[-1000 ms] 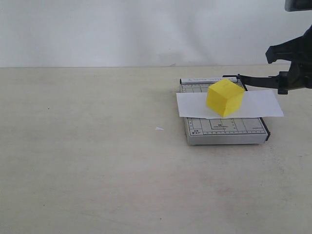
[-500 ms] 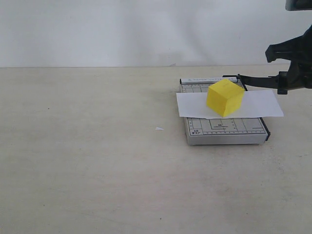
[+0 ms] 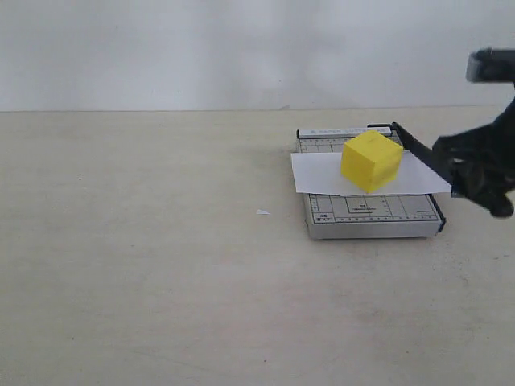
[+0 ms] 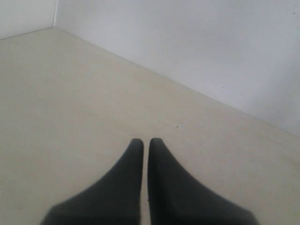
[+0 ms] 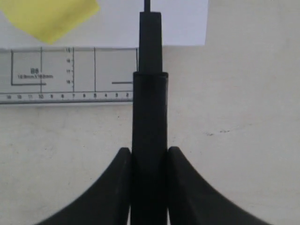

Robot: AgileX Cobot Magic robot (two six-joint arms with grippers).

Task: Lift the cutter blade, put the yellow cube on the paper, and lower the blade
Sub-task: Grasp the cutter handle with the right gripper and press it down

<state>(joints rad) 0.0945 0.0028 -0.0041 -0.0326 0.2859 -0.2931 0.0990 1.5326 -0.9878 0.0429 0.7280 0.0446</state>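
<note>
- Exterior view: finding the yellow cube (image 3: 371,161) already sitting on the paper (image 3: 318,173), itself lying across the grey trimmer board (image 3: 370,215) towards the right of the table (image 3: 161,265).
- Seeing the cutter blade (image 3: 418,149) slanting from its hinge at the board's far corner out to the right pincer (image 3: 471,173), apparently lifted clear of the board's edge rather than lying flat on it.
- Judging the last step to be in hand: lowering the blade, with the raising and the cube placing looking done.
- Noting a tiny white scrap (image 3: 262,212) lying apart on the table, left of the board; finding no left pincer here.
- Left wrist view: showing the left pincer (image 4: 146,143) closed, fingertips all but touching, holding nothing, hanging over the table with only the wall (image 4: 187,47) beyond; taking no part in this step, by the look of it.
- Right wrist view: clamping the blade's thick black handle (image 5: 150,108) between the two fingers of the right pincer (image 5: 149,152), parted by just the handle's width, pressing on both sides.
- Catching a corner of the yellow cube and the paper's edge beyond the handle, with the board's printed ruler beside it.
- Next move, as a judgement: swinging the handle down about the hinge until flat along the board's edge, gripping firmly, going gently so as not to jolt the cube or drag the paper, then releasing.
</note>
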